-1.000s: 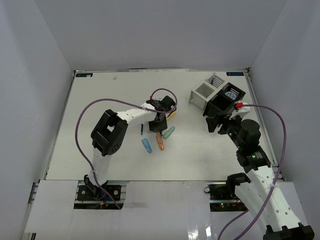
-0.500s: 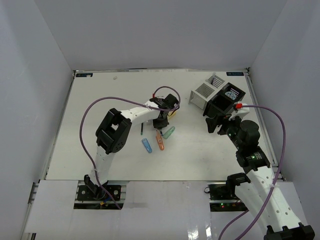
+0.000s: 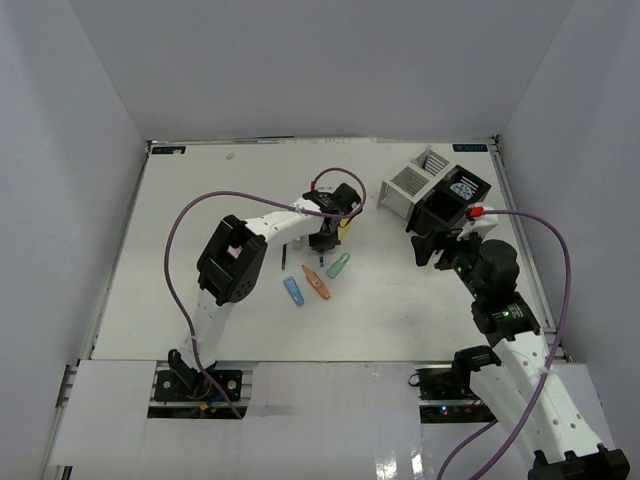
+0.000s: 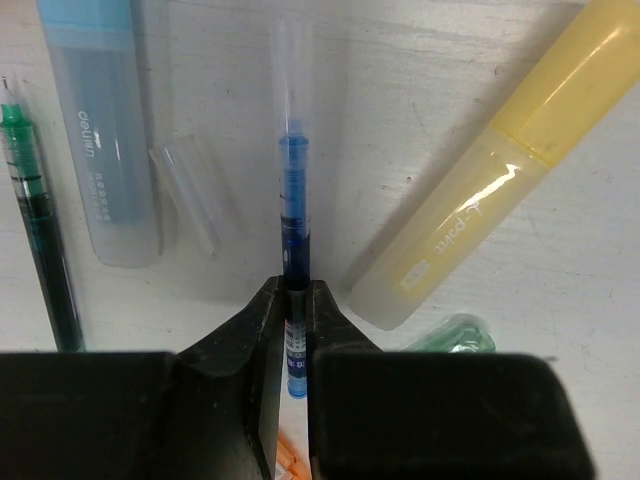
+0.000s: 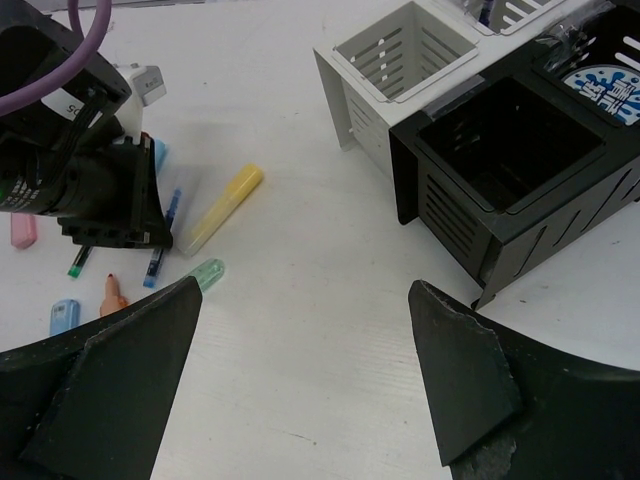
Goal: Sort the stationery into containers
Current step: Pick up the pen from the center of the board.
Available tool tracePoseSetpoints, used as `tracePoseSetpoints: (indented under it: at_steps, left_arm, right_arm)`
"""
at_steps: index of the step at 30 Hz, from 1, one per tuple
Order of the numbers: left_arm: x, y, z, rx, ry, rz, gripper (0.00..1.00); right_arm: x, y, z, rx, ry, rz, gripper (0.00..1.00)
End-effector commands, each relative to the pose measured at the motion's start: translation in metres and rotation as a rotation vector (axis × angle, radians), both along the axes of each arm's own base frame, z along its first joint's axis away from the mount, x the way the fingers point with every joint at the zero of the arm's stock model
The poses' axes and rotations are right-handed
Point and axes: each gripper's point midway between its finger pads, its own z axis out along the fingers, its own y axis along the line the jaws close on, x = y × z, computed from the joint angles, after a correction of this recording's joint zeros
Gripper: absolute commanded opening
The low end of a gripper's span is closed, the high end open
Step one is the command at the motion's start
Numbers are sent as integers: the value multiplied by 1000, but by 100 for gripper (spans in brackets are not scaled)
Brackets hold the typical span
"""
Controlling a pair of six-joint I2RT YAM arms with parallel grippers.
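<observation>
My left gripper [image 4: 290, 300] is shut on a thin blue pen [image 4: 290, 200] that lies on the table among the stationery; it also shows in the top view [image 3: 322, 238]. A yellow marker [image 4: 500, 170] lies to its right. A light blue marker [image 4: 100, 130] and a green pen [image 4: 35, 210] lie to its left. A green marker [image 3: 338, 265], an orange marker [image 3: 318, 284] and a blue marker [image 3: 293, 291] lie nearer. My right gripper [image 5: 300, 290] is open and empty, in front of the black box [image 5: 510, 150] and the white box [image 5: 395, 60]. A blue-white label [image 5: 605, 85] sits in the black box's far compartment.
A pink marker [image 5: 22, 230] lies at the left edge of the right wrist view. A clear pen cap [image 4: 195, 190] lies beside the blue pen. The two boxes stand touching at the far right of the table [image 3: 200, 200]. The left arm's purple cable [image 3: 190, 215] loops over the table.
My left gripper has shifted a little toward the far right over the pens. The orange marker now lies more tilted. The right arm has not moved.
</observation>
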Motion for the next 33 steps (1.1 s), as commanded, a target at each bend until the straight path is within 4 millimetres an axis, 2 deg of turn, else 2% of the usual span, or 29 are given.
tracePoseSetpoints:
  at_steps: [1, 3, 4, 5, 6, 7, 8, 9, 10, 11, 12, 13, 14, 16, 17, 18, 23, 27, 29, 33]
  left_arm:
    - [16, -10, 67, -83, -135, -22, 0]
    - [17, -14, 86, -115, -186, -77, 0]
    - [14, -17, 111, -154, -234, -111, 0]
    - [12, -19, 122, -157, -264, -195, 0]
    - [5, -30, 121, -223, -272, -274, 0]
    - [-2, -32, 148, -279, -326, -331, 0]
    - [-8, -36, 156, -313, -351, -390, 0]
    - [-11, -48, 172, -368, -419, -504, 0]
    - [-23, -43, 159, -368, -409, -558, 0]
    - [-31, -42, 182, -403, -473, -614, 0]
    - [-31, -44, 194, -406, -543, -683, 0]
    - [-46, -47, 188, -436, -526, -762, 0]
    - [-52, -46, 203, -453, -569, -808, 0]
    - [-61, -46, 209, -443, -602, -907, 0]
    - [-66, -44, 207, -438, -605, -933, 0]
    - [-69, -43, 216, -444, -637, -956, 0]
    - [-85, -40, 227, -454, -713, -1060, 0]
    - [-91, -38, 231, -465, -736, -1086, 0]
    - [-94, -38, 238, -479, -766, -1099, 0]
    - [-99, -35, 239, -490, -784, -1101, 0]
  right_arm:
    - [1, 4, 14, -1, -36, 22, 90]
    - [0, 10, 18, -2, -41, 63, 90]
    - [-1, 13, 18, -3, -38, 78, 91]
    - [-2, 18, 23, 1, -40, 112, 91]
    - [-3, 21, 24, -1, -35, 133, 90]
    - [-4, 24, 27, 2, -35, 149, 90]
    - [-5, 31, 25, 7, -17, 190, 90]
    - [-5, 36, 34, 15, -25, 217, 90]
    - [-5, 40, 36, 27, -16, 241, 90]
    - [-6, 50, 35, 43, 9, 292, 91]
    - [-6, 55, 40, 58, 9, 318, 91]
    - [-6, 59, 52, 81, 0, 338, 91]
    - [-5, 66, 55, 94, 13, 375, 91]
    - [-2, 73, 78, 120, -27, 406, 91]
    - [-1, 79, 81, 144, -10, 434, 91]
    - [1, 82, 89, 158, -22, 450, 92]
    - [3, 110, 121, 271, -18, 598, 95]
    - [9, 124, 131, 311, -31, 626, 98]
    - [13, 134, 129, 313, -14, 637, 98]
    - [17, 149, 125, 313, 8, 657, 99]
